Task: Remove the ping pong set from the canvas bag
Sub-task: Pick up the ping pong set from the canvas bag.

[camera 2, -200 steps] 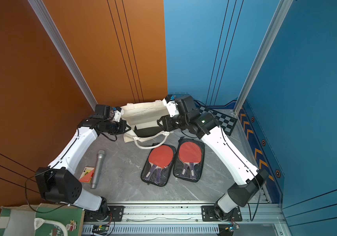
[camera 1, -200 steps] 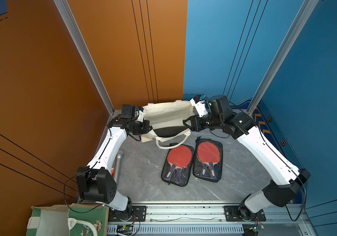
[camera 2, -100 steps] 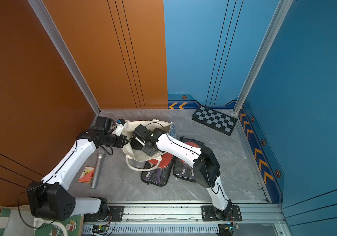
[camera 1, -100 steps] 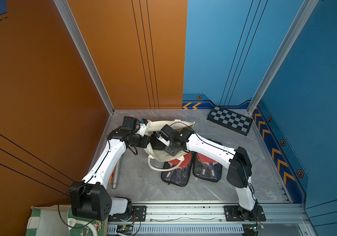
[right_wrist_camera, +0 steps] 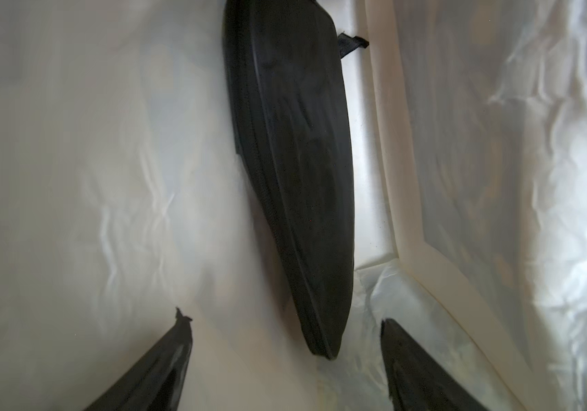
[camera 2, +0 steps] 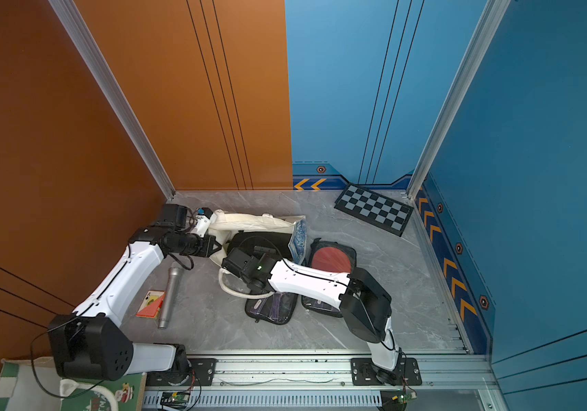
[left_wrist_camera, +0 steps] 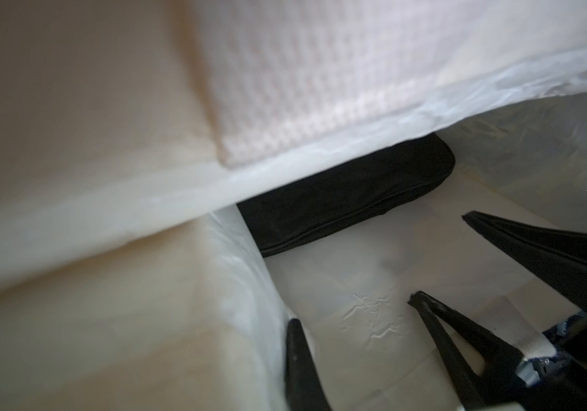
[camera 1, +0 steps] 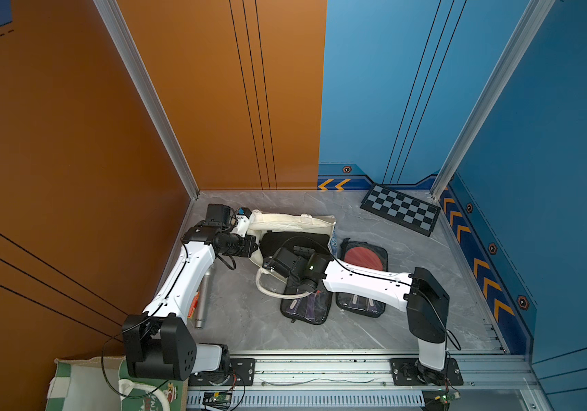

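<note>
Bag (camera 1: 292, 222) stands upright on desk (camera 1: 409, 249), mouth upward. Black case (right_wrist_camera: 295, 178), prob. the set, is inside along one wall. R jaws apart, in the mouth. Case is straight ahead, long axis running away from them, near end between fingertips (right_wrist_camera: 171, 348). L jaws together on bag's rim, apparently propping it open. R arm (camera 1: 363, 284) nearer.

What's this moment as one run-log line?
left tool: grips canvas bag | right tool: open inside bag, near black case | case: not held
</note>
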`<state>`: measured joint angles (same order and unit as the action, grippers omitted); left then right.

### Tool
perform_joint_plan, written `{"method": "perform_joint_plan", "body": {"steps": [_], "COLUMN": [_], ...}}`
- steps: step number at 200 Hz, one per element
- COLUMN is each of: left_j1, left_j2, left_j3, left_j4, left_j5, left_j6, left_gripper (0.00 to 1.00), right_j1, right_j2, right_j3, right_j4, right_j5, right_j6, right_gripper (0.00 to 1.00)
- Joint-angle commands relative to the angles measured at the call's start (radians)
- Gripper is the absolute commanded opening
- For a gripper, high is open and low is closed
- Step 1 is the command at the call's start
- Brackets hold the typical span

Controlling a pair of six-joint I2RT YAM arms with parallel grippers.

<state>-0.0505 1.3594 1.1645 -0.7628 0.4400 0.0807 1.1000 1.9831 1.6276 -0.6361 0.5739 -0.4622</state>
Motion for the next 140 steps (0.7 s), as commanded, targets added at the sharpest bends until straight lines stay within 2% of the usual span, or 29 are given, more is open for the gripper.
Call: {"method": "perform_joint_plan", "body": {"steps": [1, 28, 58, 111, 125, 140], "left_j1": [0.006, 0.007, 0.007, 0.011, 0.012, 0.012], "left_j2": [-0.026, -0.041, -0.056, -0.069, -0.063, -0.057], "left_j3": [-0.017, -0.025, -0.036, -0.042, -0.035, -0.021], "left_j4": [-0.027, -0.027, -0.027, -0.028, -0.029, -0.028], "left_j5": [0.083, 0.098, 0.11, 0.153, 0.162, 0.173], "left_j6": [0.048, 0.071, 0.077, 0.092, 0.085, 0.073], "left_gripper": [0.0, 0.0, 0.0, 0.0, 0.0, 0.0], "right_j1": [-0.024, -0.06, -0.095, -0.141, -0.152, -0.156], "right_j2": [0.118, 0.213, 0.283, 0.414, 0.425, 0.405], "right_j3": [0.066, 0.197, 0.244, 0.309, 0.33, 0.342], "right_j4": [0.012, -0.076, -0.117, -0.116, -0.117, -0.115], "right_j5": [0.042, -0.031, -0.02, 0.125, 0.135, 0.115], "right_j6": [-0.057, -0.052, -0.044, -0.038, -0.036, -0.033], "right_gripper": [0.84, 0.84, 0.84, 0.8, 0.68, 0.39]}}
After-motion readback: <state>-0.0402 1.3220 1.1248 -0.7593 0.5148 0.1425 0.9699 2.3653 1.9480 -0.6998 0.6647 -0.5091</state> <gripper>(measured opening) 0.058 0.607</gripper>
